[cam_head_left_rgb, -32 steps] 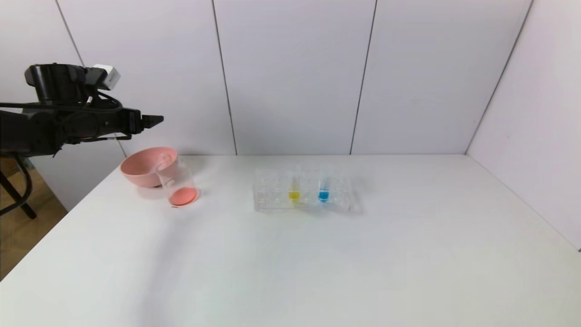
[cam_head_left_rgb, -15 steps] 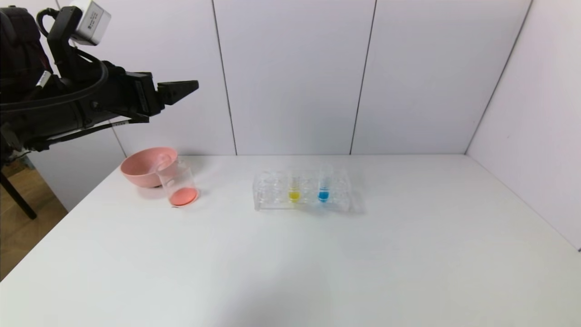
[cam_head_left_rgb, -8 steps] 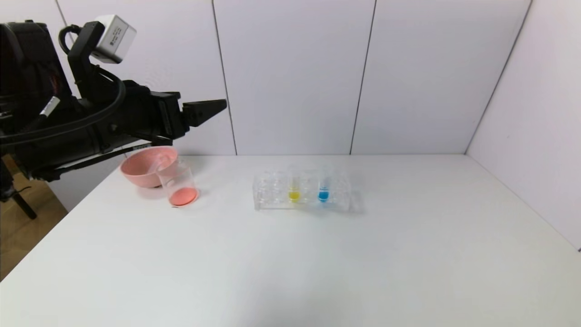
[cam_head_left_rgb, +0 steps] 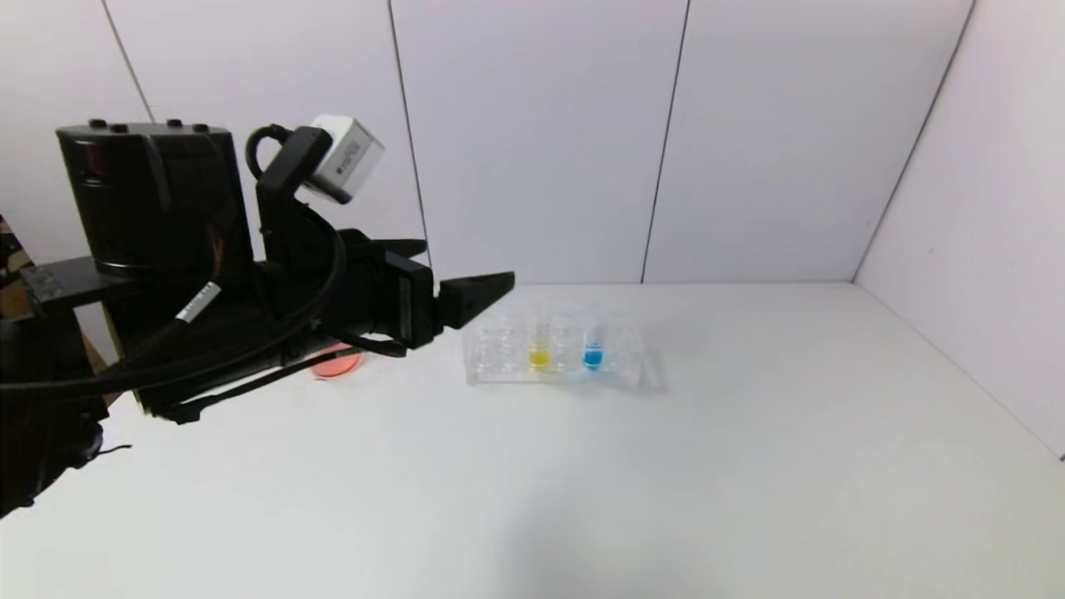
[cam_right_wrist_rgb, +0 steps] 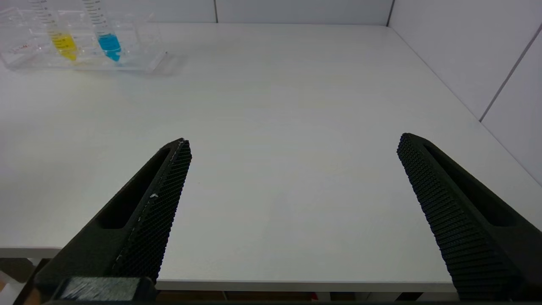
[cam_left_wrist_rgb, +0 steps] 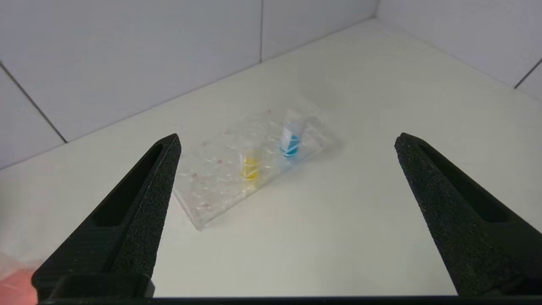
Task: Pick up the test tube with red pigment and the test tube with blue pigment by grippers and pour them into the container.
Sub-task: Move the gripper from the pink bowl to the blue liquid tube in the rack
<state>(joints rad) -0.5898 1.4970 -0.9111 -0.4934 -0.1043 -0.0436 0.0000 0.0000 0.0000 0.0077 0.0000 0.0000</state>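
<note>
Your left gripper (cam_head_left_rgb: pixel 487 293) hangs above the table (cam_head_left_rgb: pixel 749 466) just left of the clear tube rack (cam_head_left_rgb: pixel 632 366), its fingers spread wide with nothing between them. The right gripper (cam_right_wrist_rgb: pixel 292 148) is parked low at the near right edge of the table, also spread wide and empty.

The test tube with blue pigment (cam_head_left_rgb: pixel 593 348) stands upright in the rack, right of the yellow-liquid tube (cam_head_left_rgb: pixel 539 349). Judge it as light, stiff, smooth and breakable: a slim clear tube will slip under a loose pinch and may crack under a hard one. Take it on the bare upper wall above the rack's top plate, squarely across its width, and lift straight up so it does not bind in its hole or drag the light rack along. In the left wrist view the blue tube (cam_left_wrist_rgb: pixel 290 142) sits in the gap between the fingers, farther off than the yellow one.

Each tube holds only a little liquid at its tip, so it should tolerate some tilt in transit. The glass beaker (cam_head_left_rgb: pixel 337 363) on the far left is mostly hidden behind your left arm; its bottom shows red-orange. No red tube is visible in the rack.
</note>
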